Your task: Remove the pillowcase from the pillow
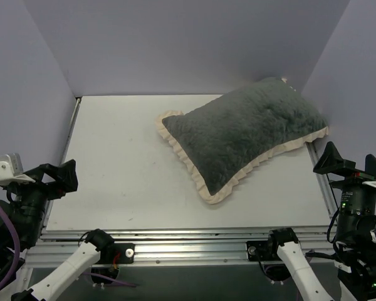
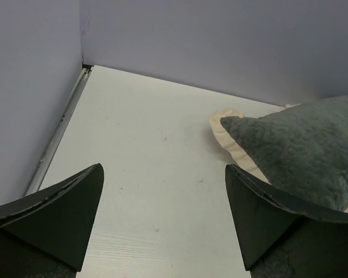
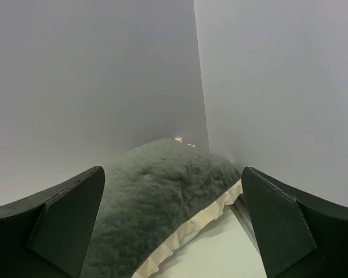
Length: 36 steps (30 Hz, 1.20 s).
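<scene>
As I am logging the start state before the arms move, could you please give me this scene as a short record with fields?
cover: dark grey fuzzy pillowcase with cream ruffled edge, plump, lying grey face up at far right
pillow: not visible, presumably inside the cover
surface: white table
left arm: left claw open, holding nothing, apart from the cover
right arm: right claw open, holding nothing, apart from the cover
task state: removal not yet begun
</scene>
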Motion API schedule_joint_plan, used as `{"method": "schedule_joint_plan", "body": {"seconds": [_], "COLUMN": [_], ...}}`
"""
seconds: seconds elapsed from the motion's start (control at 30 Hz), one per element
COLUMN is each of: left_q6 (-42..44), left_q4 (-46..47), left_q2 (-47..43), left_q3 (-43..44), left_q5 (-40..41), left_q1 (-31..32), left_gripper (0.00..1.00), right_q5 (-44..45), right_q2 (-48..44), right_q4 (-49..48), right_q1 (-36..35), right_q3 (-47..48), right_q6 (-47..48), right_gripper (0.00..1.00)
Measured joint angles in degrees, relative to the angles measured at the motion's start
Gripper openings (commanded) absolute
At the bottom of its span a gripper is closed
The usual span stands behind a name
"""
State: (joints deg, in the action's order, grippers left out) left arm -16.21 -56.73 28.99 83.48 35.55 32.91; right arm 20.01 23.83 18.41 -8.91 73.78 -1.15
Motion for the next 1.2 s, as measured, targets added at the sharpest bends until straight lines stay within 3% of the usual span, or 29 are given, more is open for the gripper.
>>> {"method": "schedule_joint_plan", "body": {"seconds": [0.37, 0.53, 0.73, 1.0, 1.2], "left_q6": [-0.55, -1.38, -1.55, -1.07, -1.25], "left_q4": [0.92, 5.86, 14.19, 22.03, 22.82], "left_q2": [3.32, 6.62, 14.4, 23.8, 24.33], "left_q3": [-3.76, -10.03, -18.82, -27.54, -29.86], "left_q5": [-2.95, -7.04, -12.24, -14.91, -15.3], "left_q1": [0.0, 0.0, 0.0, -3.21, -10.1], "left_gripper": [0.94, 0.94, 0.94, 0.94, 0.94], "right_q5": [-6.75, -17.79, -25.68, -18.27, -8.74], "right_q2": [3.91, 14.93, 34.49, 51.49, 64.98], "right_q4": [1.36, 2.45, 5.05, 0.2, -6.58], "right_q1": [-0.2, -0.2, -1.73, -23.34, -31.69], "right_q3": [-1.4, -2.34, -3.93, -6.97, -5.86], "right_q6": [-1.22, -4.66, -8.37, -10.78, -9.4], "right_gripper": [1.0, 1.0, 1.0, 1.0, 0.98]}}
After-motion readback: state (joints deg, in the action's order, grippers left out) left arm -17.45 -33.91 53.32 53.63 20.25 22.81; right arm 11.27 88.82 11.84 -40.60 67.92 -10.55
